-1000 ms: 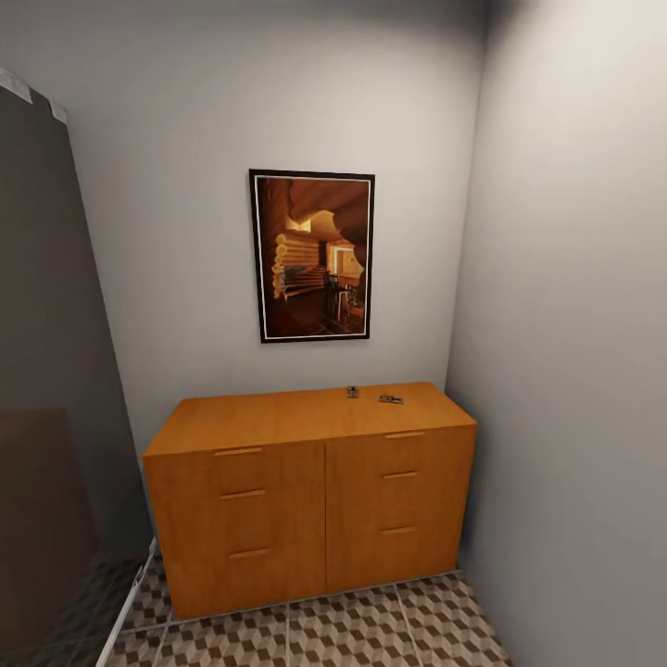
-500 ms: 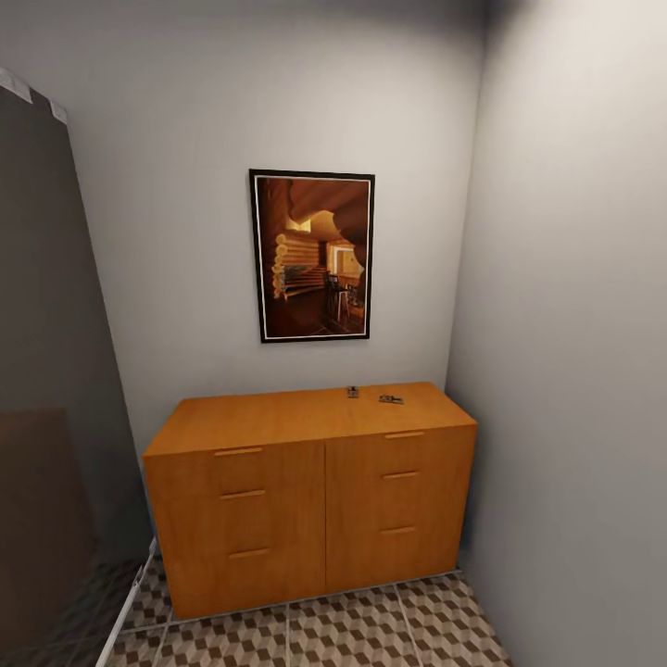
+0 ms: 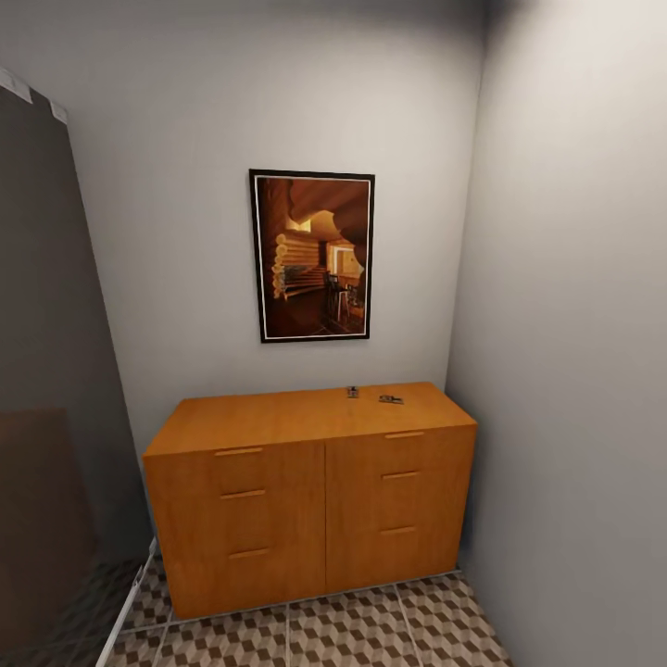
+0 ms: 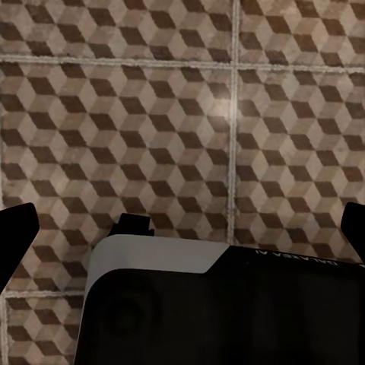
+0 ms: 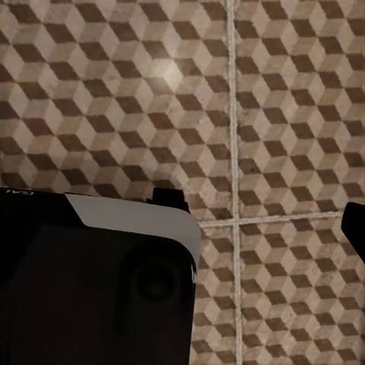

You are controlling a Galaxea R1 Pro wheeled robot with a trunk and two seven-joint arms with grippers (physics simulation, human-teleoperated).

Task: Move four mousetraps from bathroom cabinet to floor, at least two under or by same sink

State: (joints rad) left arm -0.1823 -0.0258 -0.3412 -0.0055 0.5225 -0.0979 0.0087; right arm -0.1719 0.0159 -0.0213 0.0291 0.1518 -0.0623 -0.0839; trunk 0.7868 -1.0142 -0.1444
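2 mousetraps (image 3: 390,399) lie on top of the cabinet (image 3: 306,500), far from both grippers. The left gripper (image 4: 182,228) and right gripper (image 5: 258,220) hang spread wide over the bathroom floor (image 4: 152,114), holding nothing.

This is a small room in a home, a narrow tiled corner rendered in a simulator. The landmark is a low orange-brown wooden cabinet (image 3: 310,491) with drawer fronts and slim handles, standing against plain grey walls that meet just to its right. Above the cabinet hangs a framed picture (image 3: 313,256) of a log-cabin interior, a domestic touch. In front of the cabinet lies the bathroom floor (image 3: 352,630), square tiles with a brown, beige and white cube pattern and pale grout, the kind laid in wet rooms. To the cabinet's left stands a dark glassy panel (image 3: 46,371).
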